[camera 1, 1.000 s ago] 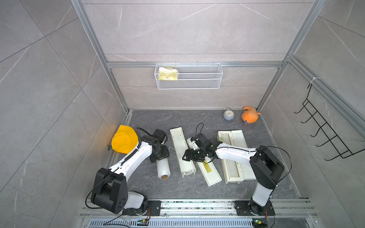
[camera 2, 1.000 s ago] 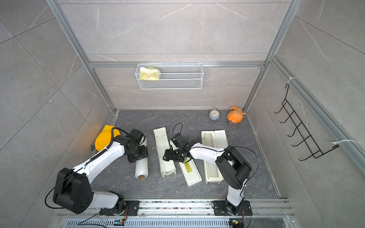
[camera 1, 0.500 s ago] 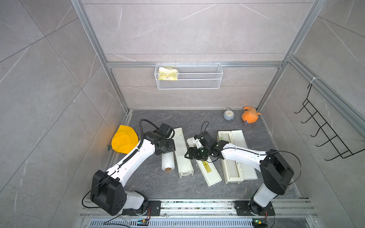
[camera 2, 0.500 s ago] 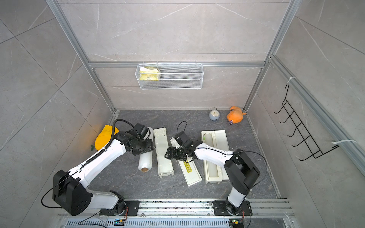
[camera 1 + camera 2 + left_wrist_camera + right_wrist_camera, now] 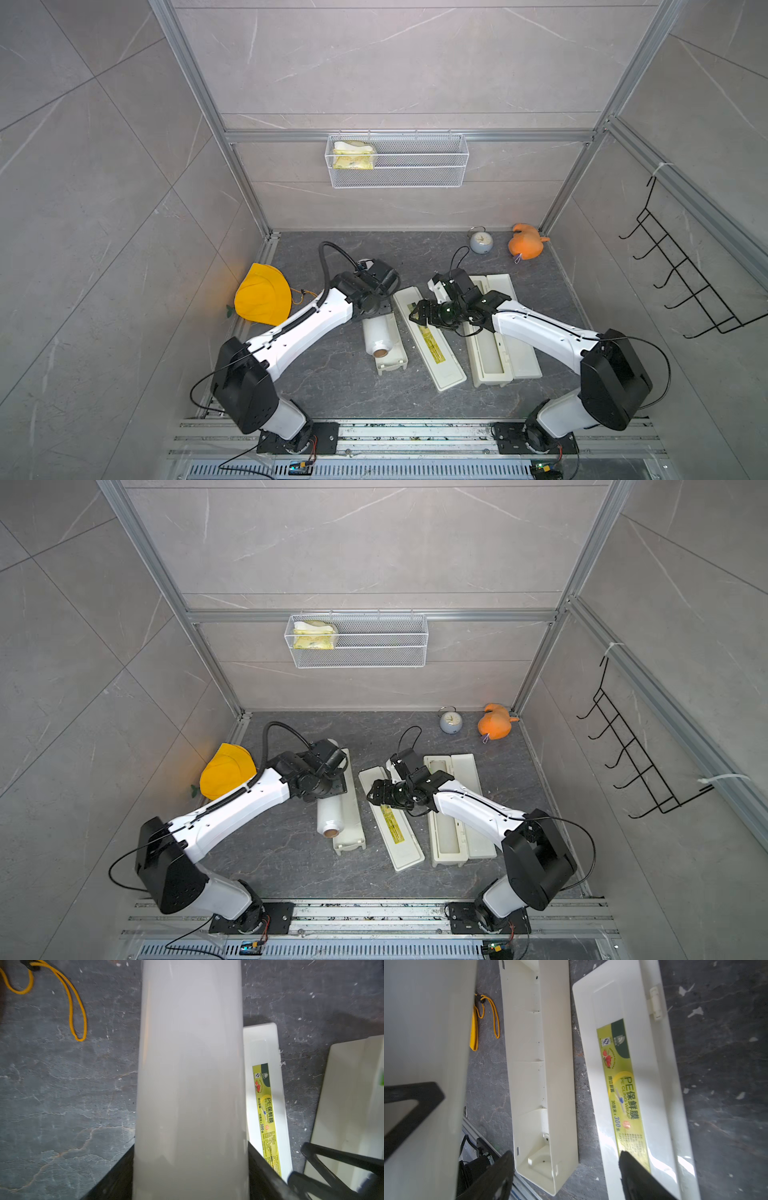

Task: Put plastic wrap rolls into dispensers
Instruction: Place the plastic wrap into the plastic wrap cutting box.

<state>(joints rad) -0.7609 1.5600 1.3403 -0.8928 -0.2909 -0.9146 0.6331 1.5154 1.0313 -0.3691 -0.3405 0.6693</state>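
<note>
My left gripper [image 5: 374,305] is shut on a milky plastic wrap roll [image 5: 379,338], tan core end toward the front. The roll [image 5: 190,1064] hangs just above the left dispenser tray [image 5: 392,365] and hides it in the left wrist view. That dispenser's lid [image 5: 432,349], with a yellow-green label, lies flat on the floor beside the tray [image 5: 529,1064]. My right gripper [image 5: 417,316] hovers open and empty over the lid [image 5: 623,1084]. A second dispenser [image 5: 492,361] lies open further right, partly under the right arm.
A yellow hat [image 5: 262,295] with a cord lies by the left wall. An alarm clock [image 5: 481,242] and an orange plush toy [image 5: 525,247] sit at the back right. On the back wall hangs a wire basket [image 5: 397,160]. Black hooks [image 5: 681,282] hang on the right wall.
My left arm has carried the roll to the right, from the floor near the hat to over the left tray. The right gripper has drawn back slightly to the right, still open.
</note>
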